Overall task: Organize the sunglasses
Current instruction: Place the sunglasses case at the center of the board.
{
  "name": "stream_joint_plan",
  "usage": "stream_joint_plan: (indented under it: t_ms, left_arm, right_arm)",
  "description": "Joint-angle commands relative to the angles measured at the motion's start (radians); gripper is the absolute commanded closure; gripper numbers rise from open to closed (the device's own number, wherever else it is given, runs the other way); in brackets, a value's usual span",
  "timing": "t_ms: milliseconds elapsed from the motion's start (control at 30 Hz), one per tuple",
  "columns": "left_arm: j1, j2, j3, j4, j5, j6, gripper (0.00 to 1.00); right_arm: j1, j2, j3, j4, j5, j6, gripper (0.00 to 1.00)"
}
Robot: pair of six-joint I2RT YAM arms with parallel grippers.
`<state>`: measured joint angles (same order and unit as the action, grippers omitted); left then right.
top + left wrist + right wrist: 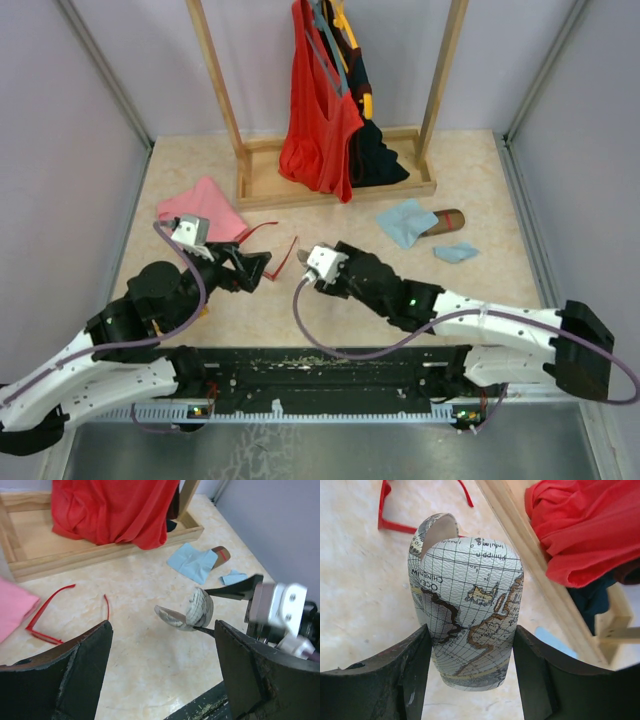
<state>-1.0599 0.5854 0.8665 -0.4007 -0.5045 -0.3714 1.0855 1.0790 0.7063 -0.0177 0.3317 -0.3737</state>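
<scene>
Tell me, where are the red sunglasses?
The sunglasses lie on the table left of centre in the top view, just beyond the left hand, beside the pink cloth.

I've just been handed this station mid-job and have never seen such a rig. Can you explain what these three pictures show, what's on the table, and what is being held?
Two white robot arms are bolted at the near edge of a table. The wide picture looks down from above and behind them; the other two come from a camera on each wrist, so the dark shapes at the bottom are that arm's own fingers.

The right claw is shut on a map-printed glasses case, whose lid is open. The left claw is open and holds nothing.

On the table lie the sunglasses, red-framed with arms unfolded, near a pink cloth. Farther right are a light blue cloth, a brown case and a small blue scrap. At the back stands a wooden rack with red and dark clothes hanging.
</scene>
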Motion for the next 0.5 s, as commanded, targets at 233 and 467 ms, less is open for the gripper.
stream_joint_plan:
  t_ms: [233,467]
  left_arm:
    - [-0.005,-0.11,-0.012,-0.144,-0.117,0.026,0.12]
    - [-0.004,-0.143,-0.052,-0.163,-0.141,0.031,0.12]
  right_arm:
    - [0.115,0.223,-0.131,0.413,0.243,-0.62,1.0]
    - [0.111,0.425,-0.124,0.619,0.326,-0.813,1.0]
